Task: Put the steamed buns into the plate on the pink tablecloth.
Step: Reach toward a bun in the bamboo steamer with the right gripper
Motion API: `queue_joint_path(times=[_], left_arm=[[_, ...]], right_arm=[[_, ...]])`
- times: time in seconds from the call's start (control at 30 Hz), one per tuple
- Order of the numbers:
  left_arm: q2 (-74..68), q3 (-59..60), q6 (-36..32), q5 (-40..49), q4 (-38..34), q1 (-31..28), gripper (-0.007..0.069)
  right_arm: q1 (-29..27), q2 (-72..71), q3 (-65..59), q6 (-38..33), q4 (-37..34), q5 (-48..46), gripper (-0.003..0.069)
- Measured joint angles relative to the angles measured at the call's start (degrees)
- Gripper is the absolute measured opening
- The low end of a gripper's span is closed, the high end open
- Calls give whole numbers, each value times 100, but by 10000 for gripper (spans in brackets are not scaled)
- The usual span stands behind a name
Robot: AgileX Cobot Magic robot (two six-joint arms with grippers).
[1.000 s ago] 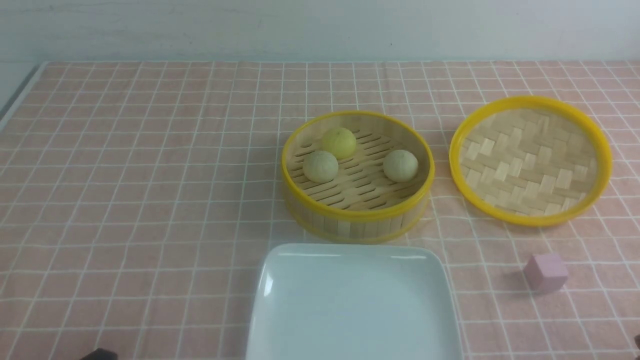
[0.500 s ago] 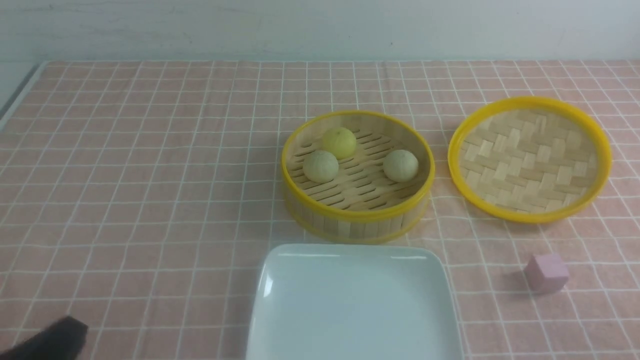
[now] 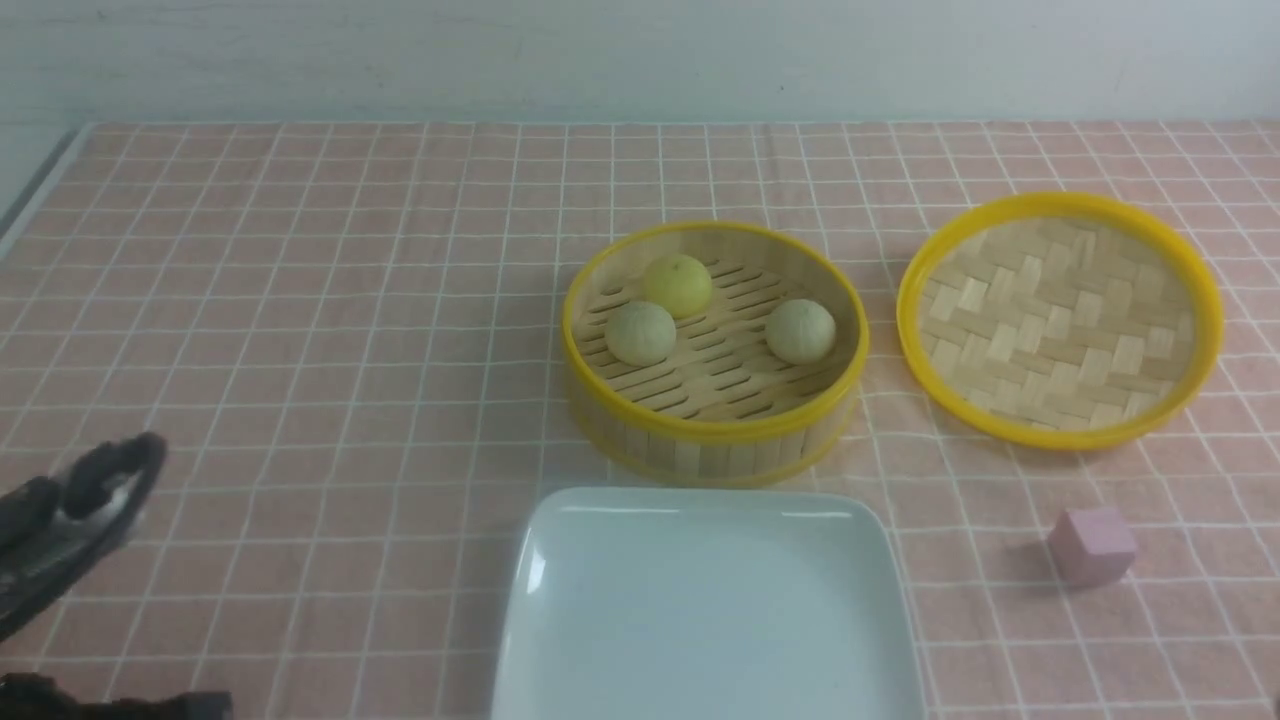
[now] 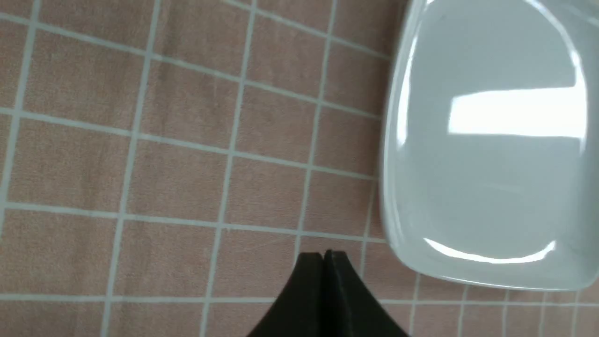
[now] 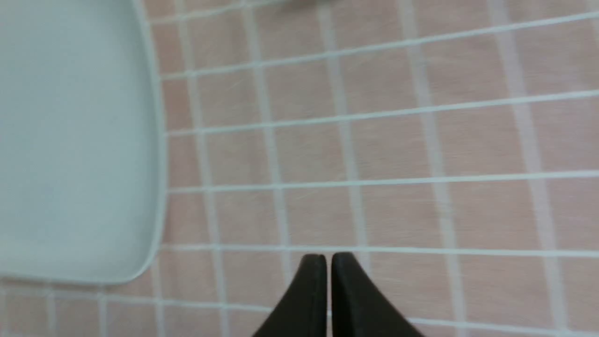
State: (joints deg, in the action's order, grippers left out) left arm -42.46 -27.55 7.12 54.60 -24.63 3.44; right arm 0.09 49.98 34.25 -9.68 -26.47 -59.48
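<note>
Here, plate (image 3: pixel 700 498) cut off at frame edge; my left gripper (image 4: pixel 324 255) and right gripper (image 5: pixel 328 256), both closed empty, well apart from steamed buns (image 3: pixel 641 333).

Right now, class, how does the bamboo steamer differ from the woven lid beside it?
The bamboo steamer has tall slatted walls; the woven lid is shallow. The steamer's floor is slatted, the lid's basket-woven. The steamer holds three steamed buns, the lid none. Both are round, yellow-rimmed, on the pink tablecloth.
</note>
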Motion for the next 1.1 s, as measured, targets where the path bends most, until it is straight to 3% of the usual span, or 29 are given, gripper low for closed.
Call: queue_joint_path(times=[0.03, 0.07, 0.1, 0.2, 0.33, 0.37, 0.5, 0.67, 0.8, 0.97, 1.1], left_arm=[[-162, 3, -83, -58, 0, 0, -1], [-363, -1, -262, -123, 0, 0, -1], [-391, -1, -262, -135, 0, 0, -1], [-667, -3, -527, -220, -7, 0, 0], [-686, -8, -600, -368, -9, 0, 6], [-686, -8, -614, -432, -15, 0, 9], [-686, -14, -620, -505, -20, 0, 13], [-686, -14, -632, -623, -20, 0, 22], [-686, -14, -632, -647, -20, 0, 34], [-686, -14, -637, -647, -32, 0, 41], [-686, -14, -637, -647, -32, 0, 47]], right_arm=[[0, 214, 6, -352, -446, 18, 21], [5, 659, 20, -1145, -1092, 18, 39], [6, 716, 21, -1145, -1193, 18, 43], [235, 1523, 335, -2394, -2278, 170, 120], [749, 2143, 923, -2544, -2354, 717, 181], [1120, 2531, 1345, -2352, -2147, 1053, 207], [1672, 3279, 2374, -1581, -1215, 1415, 250], [2311, 4689, 4223, 238, 1072, 1524, 265], [2464, 5795, 5517, 1622, 2647, 1542, 266], [2464, 6751, 6574, 2604, 3474, 1619, 263], [2464, 7258, 6739, 2927, 3462, 1874, 241]])
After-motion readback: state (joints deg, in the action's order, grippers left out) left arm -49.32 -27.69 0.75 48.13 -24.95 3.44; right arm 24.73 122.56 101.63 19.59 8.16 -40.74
